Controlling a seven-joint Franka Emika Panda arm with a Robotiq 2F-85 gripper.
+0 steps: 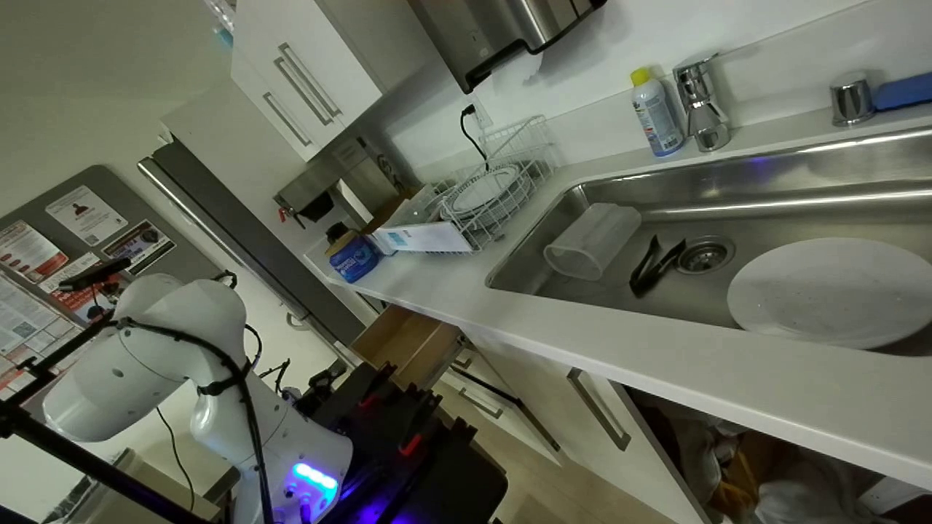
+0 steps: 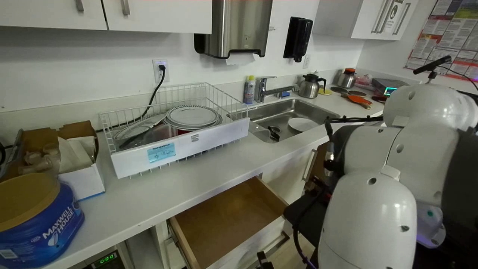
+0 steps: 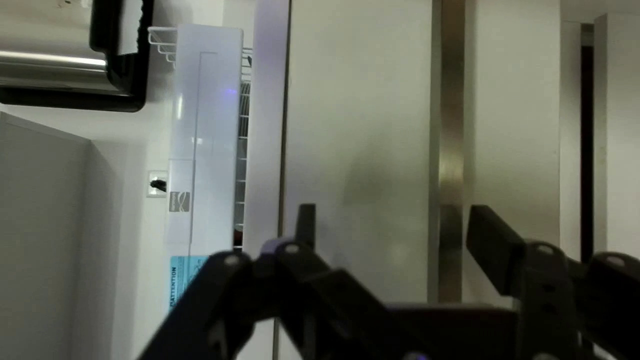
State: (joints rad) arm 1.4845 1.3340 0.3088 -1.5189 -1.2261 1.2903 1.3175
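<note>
“One long counter (image 2: 201,175) to begin with: where is it from the gripper (image 3: 393,218)?”

“Off past one finger (image 3: 305,225), judging by the wrist view.”

“And the drawer (image 2: 231,211)?”

“Under that counter, standing open in both exterior views. The wrist view has a pale panel (image 3: 360,125) straight ahead of the jaws, probably the drawer's front, though I can't be certain.”

“How would it handle?”

“Stiff and fairly weighty, I'd guess, yet easy to slide; its smooth face could be slippery. I'd take hold at the middle of the front's upper lip, so it doesn't bind.”

“Anything smaller?”

“A dish rack (image 3: 215,125), farther out past that same finger. Then a metal-looking strip (image 3: 451,150), seen between the fingertips, nearer the opposite one.”

“The fingers themselves?”

“Well apart, nothing visibly clamped. Whether either touches the panel, I can't tell.”
</note>
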